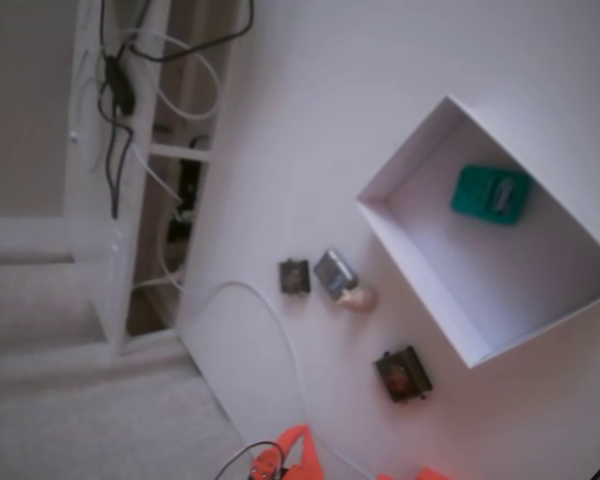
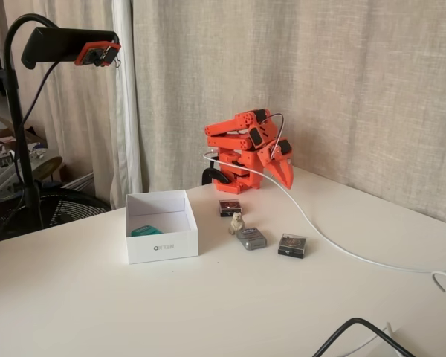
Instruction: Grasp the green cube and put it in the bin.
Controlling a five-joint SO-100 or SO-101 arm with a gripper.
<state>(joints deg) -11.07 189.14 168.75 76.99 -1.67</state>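
Inside the bin (image 1: 420,170), resting flat: the green cube (image 1: 491,194), job looking done. Far back by the curtain (image 2: 357,74), folded up and holding nothing: the gripper (image 2: 282,169), pressed nearly together, hard to tell. Could still bump the dark blocks (image 2: 291,245) or snag the white cable (image 2: 320,230) when reaching out again.

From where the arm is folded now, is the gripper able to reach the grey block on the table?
Probably yes. The grey block lies in the open in front of the gripper, beside a small pale figure; only the white cable runs close by.
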